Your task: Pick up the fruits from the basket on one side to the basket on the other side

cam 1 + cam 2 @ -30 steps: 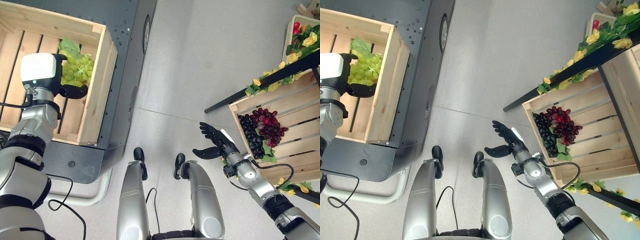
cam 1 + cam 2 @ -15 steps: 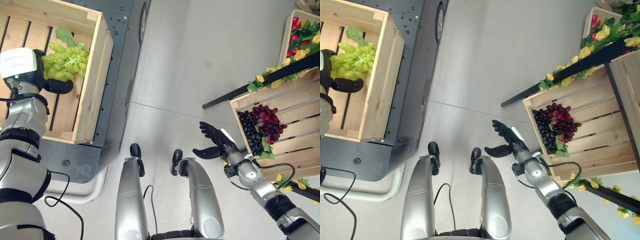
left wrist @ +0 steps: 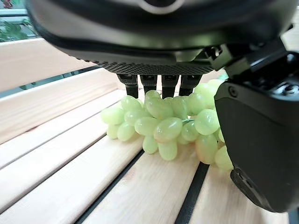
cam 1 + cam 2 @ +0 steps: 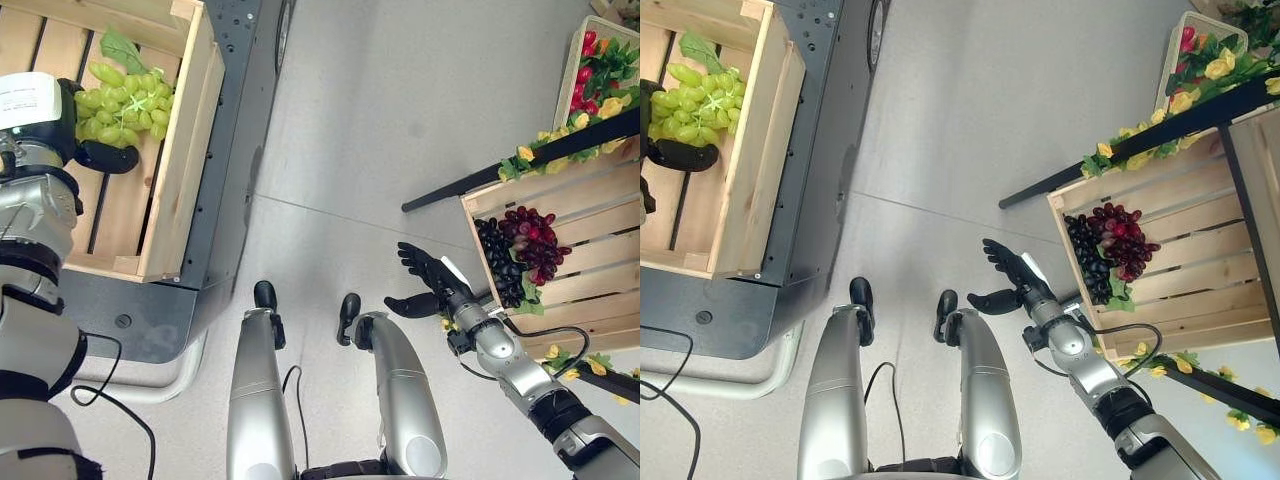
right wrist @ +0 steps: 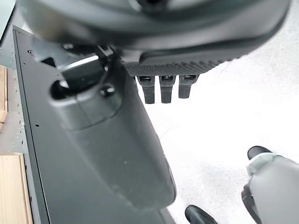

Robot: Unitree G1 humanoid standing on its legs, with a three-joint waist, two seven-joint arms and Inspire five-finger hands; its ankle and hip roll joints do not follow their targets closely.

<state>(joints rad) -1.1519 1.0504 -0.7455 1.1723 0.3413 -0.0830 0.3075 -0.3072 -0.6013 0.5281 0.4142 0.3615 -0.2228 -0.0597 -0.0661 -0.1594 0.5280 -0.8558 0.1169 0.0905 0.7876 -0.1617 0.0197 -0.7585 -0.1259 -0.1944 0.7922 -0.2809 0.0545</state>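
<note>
Two wooden crates, left crate [image 4: 190, 130] with green grapes [image 4: 125, 95] under open left hand, right crate [image 4: 590, 240] with dark grapes [image 4: 520, 250], right hand [image 4: 430, 285] spread empty

Pale bare-wood slatted crate [image 4: 190, 150]; glossy green grapes [image 3: 163, 126]; smooth grey floor [image 4: 400, 120].

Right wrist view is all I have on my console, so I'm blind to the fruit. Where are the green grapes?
Observer: The green grapes are in the left wooden crate, at the left hand.
Operator: Is the left hand gripping them?
Observer: Its fingers reach over the bunch, thumb beside it; the grapes rest on the slats.
Operator: And my right hand?
Observer: The right hand is open over the floor, beside the right crate holding dark grapes.
</note>
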